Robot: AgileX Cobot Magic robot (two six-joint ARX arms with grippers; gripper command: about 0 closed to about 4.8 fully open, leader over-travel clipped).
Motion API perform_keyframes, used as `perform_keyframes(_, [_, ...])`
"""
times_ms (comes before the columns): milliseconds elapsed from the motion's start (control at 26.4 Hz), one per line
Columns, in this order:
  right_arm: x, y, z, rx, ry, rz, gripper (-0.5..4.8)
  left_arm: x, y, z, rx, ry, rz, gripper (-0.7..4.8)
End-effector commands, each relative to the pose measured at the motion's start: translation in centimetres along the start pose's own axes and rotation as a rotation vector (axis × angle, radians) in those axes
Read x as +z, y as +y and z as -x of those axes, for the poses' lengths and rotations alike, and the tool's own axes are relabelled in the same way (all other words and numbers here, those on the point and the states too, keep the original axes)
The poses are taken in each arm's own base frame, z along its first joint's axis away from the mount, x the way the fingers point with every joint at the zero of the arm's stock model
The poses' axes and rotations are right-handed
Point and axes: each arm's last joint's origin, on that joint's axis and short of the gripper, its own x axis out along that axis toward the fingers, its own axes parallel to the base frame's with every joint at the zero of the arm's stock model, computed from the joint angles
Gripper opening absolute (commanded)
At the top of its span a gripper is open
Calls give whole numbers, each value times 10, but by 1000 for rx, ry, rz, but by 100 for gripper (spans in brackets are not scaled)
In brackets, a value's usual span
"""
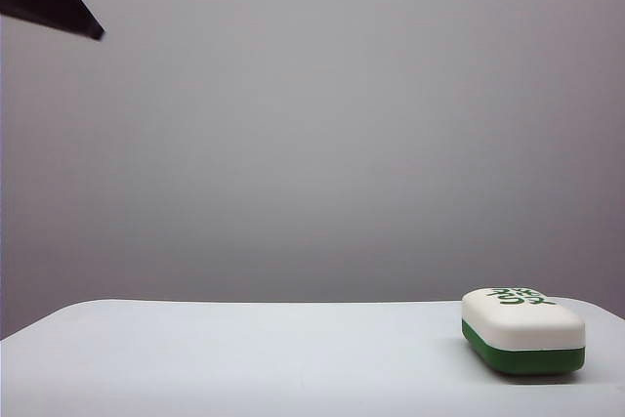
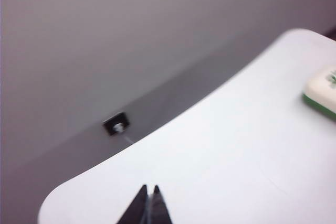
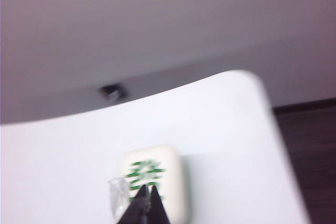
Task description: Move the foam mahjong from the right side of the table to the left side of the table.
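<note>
We see the foam mahjong [image 1: 522, 330] flat near the worktop's [image 1: 244, 358] right end | right gripper [image 3: 146, 190] away from the mahjong, jaws together, apart from it | left gripper [image 2: 149, 189] well away from the mahjong, jaws together

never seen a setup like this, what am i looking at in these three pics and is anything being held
This is a two-armed robot at a white table. One picture comes from a camera facing the table; the other two come from cameras on each wrist. The only object is a foam mahjong, white on top with a green base, lying on the table's right side. The left gripper hangs above the bare left part, fingertips together. The right gripper is away from the tile, fingertips also together. Neither holds anything. The dark shape in the table camera's top corner is probably part of an arm.
</note>
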Motion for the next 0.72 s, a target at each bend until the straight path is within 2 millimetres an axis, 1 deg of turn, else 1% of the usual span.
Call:
perform_keyframes(38, [14, -11, -31, 123, 83, -33, -5, -4, 1, -9, -131, -22, -87, -4])
perform_keyframes(76, [15, -18, -43, 109, 119, -31, -5, -7, 3, -13, -170, -28, -100, -4])
perform_keyframes(113, [13, -28, -59, 90, 162, 8, -5, -11, 4, -19, -256, -57, -89, -3])
perform_keyframes(151, [12, -32, -66, 88, 180, 19, -5, -13, 7, -22, -312, -88, -78, -3])
perform_keyframes(189, [6, -42, -82, 99, 216, 38, -5, -16, 11, -25, -401, -141, -61, -3])
perform_keyframes(227, [4, -47, -90, 109, 232, 30, -5, -18, 14, -27, -442, -170, -57, -3])
perform_keyframes(340, [-4, -62, -114, 171, 313, -3, -5, -23, 19, -34, -468, -186, -51, -4])
perform_keyframes(378, [-7, -68, -123, 184, 338, 9, -5, -24, 20, -36, -460, -179, -46, -3])
perform_keyframes(454, [-11, -80, -146, 199, 402, 68, -5, -31, 24, -41, -483, -178, -26, -3])
perform_keyframes(643, [-11, -96, -173, 220, 525, 141, -5, -38, 26, -48, -505, -161, 1, -3])
perform_keyframes(719, [-11, -100, -180, 239, 573, 184, -5, -38, 26, -49, -508, -163, 1, -3])
